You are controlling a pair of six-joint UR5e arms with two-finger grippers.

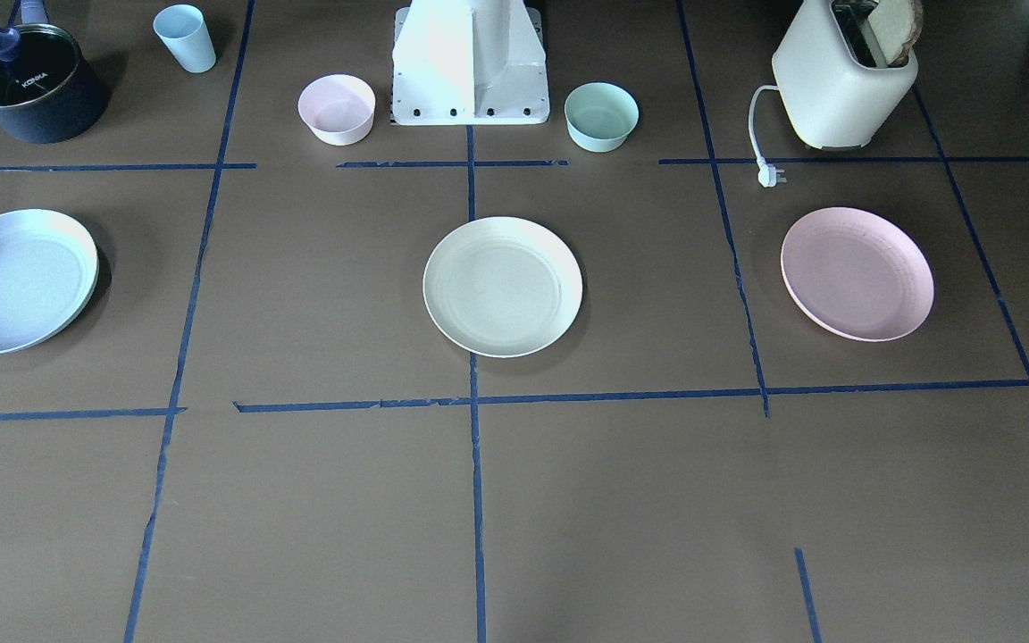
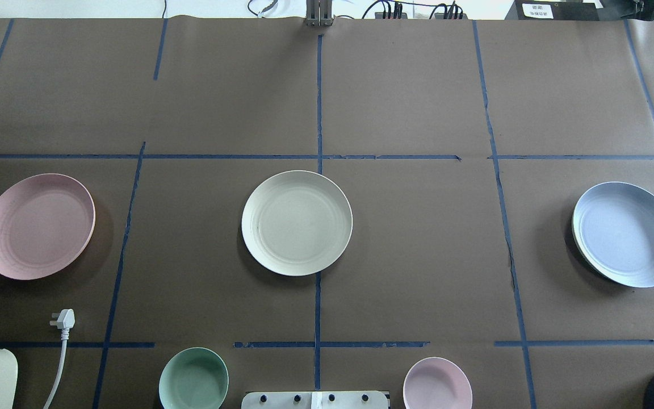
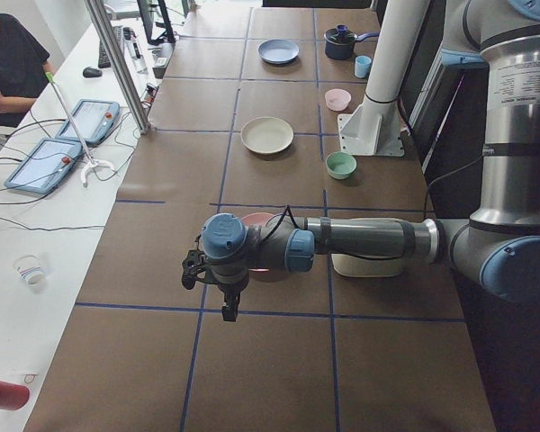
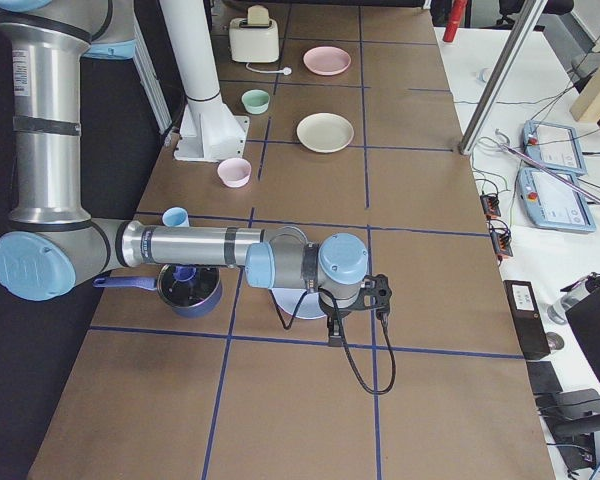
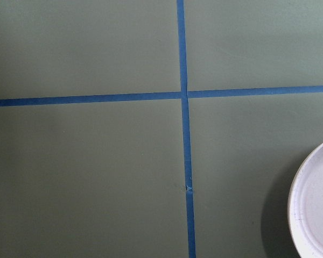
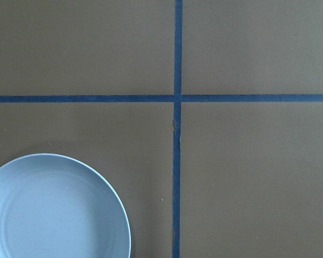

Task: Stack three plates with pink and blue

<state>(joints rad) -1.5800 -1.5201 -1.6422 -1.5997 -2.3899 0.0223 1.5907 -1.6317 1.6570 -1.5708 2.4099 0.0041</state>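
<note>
Both my arms reach out level and low over the paper-covered table (image 2: 418, 255), wrists bent so that my left pincer (image 3: 227, 310) and right pincer (image 4: 334, 338) point straight down. They show only from the table's ends, so I cannot tell how far either is open, but both grip nothing. The plates are round, shallow and matte with raised rims, and lie flat in a row, well apart: the pink plate (image 2: 37, 226) beside my left pincer, the cream plate (image 2: 297, 222) in the middle, the blue plate (image 2: 628, 233) beside my right.
</note>
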